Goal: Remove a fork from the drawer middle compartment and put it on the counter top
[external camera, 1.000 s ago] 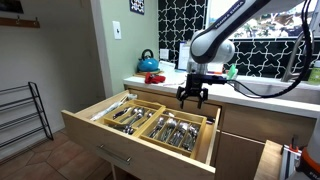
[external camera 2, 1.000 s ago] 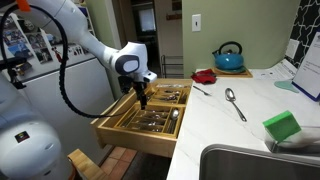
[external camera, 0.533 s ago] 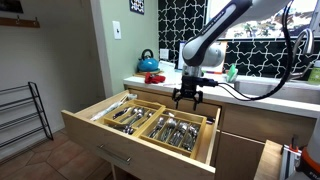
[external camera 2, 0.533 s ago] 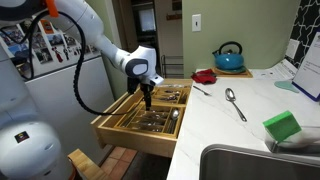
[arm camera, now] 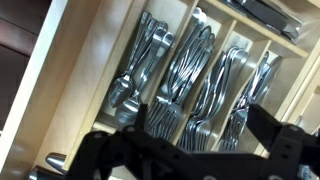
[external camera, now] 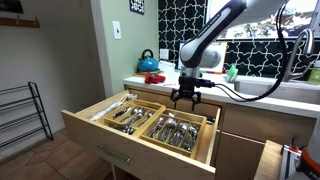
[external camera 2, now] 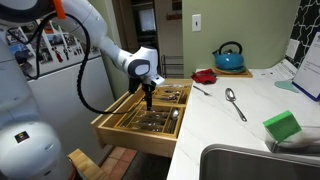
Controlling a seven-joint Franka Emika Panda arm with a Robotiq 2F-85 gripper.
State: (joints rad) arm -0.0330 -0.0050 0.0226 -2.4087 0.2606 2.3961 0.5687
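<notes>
The surface [external camera 2: 250,118] is the largest thing here, a long pale slab. It is mostly free between the blue kettle [external camera 2: 229,57] at the far end and the green sponge [external camera 2: 283,126] near the sink [external camera 2: 240,165]. A spoon [external camera 2: 235,103] already lies on it, so there is enough bare place for a fork.

Below its front edge the drawer [external camera: 100,130] is pulled far out. This leaves the whole wooden organiser open from above, and the robot can come straight down into it.

The arm [external camera: 215,30] bends over from the side of the surface and points its wrist downward, in both exterior views. I think this posture is chosen because the sections are long and narrow, and only a vertical approach fits between their walls.

In the wrist view the sections run side by side, each filled with silver cutlery lying along its length. The middle compartment [arm camera: 190,65] holds what look like forks [arm camera: 160,112], stacked close together. I can tell some single pieces apart.

The hand [external camera: 187,99] hovers above the organiser, near its centre and clear of the cutlery. Its fingers are spread wide and nothing is between them. The wide opening seems to be prepared for closing around one handle.

The task's fork is therefore in its compartment, not yet touched. In my judgement the step is the descent, and the risk is to catch two forks at once.
</notes>
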